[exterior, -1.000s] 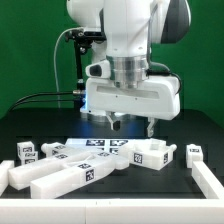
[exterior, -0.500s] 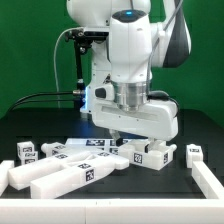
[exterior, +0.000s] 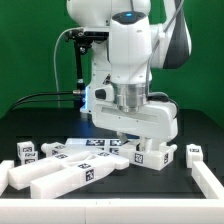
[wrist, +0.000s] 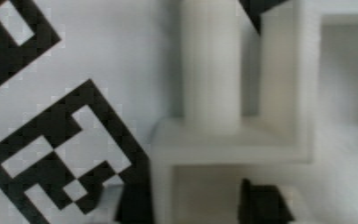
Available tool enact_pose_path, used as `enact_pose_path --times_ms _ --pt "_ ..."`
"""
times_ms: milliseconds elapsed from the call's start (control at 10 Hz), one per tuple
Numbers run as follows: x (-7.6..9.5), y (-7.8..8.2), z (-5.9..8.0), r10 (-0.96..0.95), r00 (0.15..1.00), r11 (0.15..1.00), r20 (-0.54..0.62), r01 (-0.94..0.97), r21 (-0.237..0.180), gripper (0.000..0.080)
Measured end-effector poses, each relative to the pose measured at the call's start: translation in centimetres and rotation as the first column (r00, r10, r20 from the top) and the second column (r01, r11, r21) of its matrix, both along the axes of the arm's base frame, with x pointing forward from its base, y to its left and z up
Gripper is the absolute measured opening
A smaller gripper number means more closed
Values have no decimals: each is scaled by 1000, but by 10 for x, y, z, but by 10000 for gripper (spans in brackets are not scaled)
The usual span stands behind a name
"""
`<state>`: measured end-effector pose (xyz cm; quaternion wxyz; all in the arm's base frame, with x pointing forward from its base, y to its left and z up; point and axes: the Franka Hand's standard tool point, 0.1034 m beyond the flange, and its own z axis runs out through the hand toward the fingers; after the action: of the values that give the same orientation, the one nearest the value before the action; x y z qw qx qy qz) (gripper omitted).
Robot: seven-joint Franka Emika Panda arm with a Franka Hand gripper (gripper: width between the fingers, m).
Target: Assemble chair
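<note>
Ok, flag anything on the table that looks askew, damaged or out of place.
Nothing stands out. The white chair parts lie loose at mixed angles, none visibly damaged. The hand hangs low over one tagged part; the wrist view is too close to judge.

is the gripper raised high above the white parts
No, the gripper sits low, right at a white tagged part lying on the table.

My arm's shell (exterior: 130,50) is smooth white plastic with a soft gloss that catches highlights. The chair parts (exterior: 70,175) look like white plastic too, but matt. In the wrist view, one chair part (wrist: 211,70) shows an even, smooth surface. The tags (wrist: 60,150) beside it are flat black-and-white print without sheen. The desk (exterior: 30,125) is matt black. The backdrop (exterior: 30,50) is dull green and looks like cloth.
</note>
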<state>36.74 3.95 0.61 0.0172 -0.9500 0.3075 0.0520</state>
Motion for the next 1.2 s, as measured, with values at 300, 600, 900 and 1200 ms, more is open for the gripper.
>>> enact_pose_path --times_ms 300,600,900,1200 --pt "4 18 16 52 999 999 7 -52 12 29" --pt "28 4 59 146 989 988 25 -147 54 29" --pt "81 -18 67 282 957 955 63 -286 76 29" --pt "118 -16 70 371 925 921 80 -378 99 29"
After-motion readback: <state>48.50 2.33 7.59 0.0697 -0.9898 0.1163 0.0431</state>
